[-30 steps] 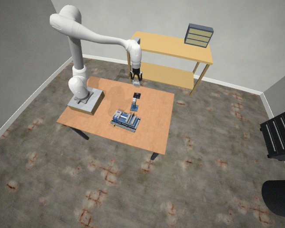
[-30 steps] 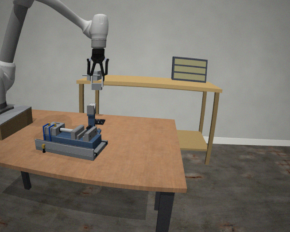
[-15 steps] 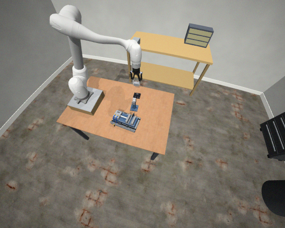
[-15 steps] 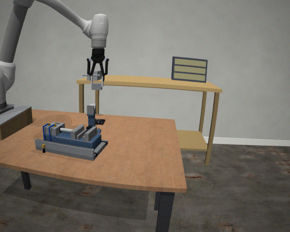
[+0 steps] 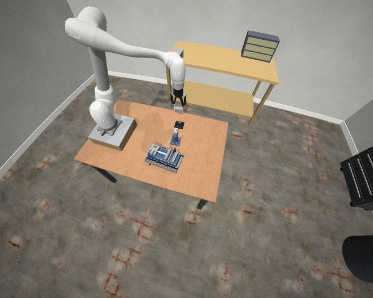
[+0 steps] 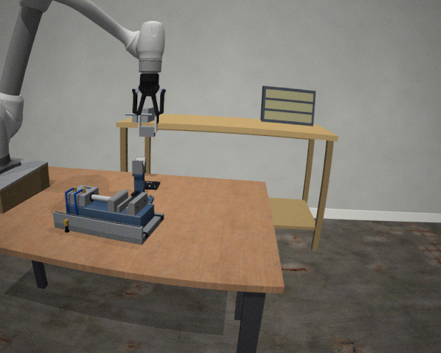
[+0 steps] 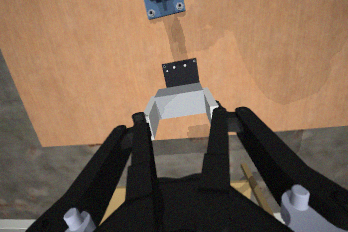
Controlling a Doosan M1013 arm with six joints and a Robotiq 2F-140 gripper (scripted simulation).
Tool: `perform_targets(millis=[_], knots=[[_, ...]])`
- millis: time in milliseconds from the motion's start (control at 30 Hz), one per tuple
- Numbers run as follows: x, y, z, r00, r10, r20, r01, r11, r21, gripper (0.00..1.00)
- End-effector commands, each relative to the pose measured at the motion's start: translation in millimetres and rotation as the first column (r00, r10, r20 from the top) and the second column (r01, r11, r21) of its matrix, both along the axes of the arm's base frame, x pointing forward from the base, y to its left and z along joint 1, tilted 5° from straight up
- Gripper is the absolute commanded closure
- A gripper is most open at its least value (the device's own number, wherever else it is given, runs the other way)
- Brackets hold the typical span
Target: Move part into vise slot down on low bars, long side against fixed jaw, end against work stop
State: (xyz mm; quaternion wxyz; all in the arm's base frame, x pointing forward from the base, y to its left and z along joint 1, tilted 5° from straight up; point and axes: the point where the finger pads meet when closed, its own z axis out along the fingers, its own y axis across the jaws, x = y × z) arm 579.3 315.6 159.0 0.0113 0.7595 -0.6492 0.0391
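Top and exterior stand far; wrist looks down, all sharing table (image 5: pixel 199 166).

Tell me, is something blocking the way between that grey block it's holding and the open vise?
Yes: the V-block on its blue stand rises between the part in the gripper and the vise. The vise's gap looks free.
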Motion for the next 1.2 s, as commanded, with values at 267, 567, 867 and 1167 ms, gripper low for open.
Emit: perform_targets(millis=[267,567,867,1167], knots=[[0,3,3.6,1.000,0.008,0.000,-0.008,1.000,0.002,1.00],[1,2,3.6,1.000,0.010,0.002,-0.010,1.000,0.001,1.00],[6,-1,4.1,1.000,0.018,0.016,-0.018,1.000,-0.006,1.00],[16,-6,5.2,0.998,0.034,0.043,-0.033,0.999,-0.019,1.00]])
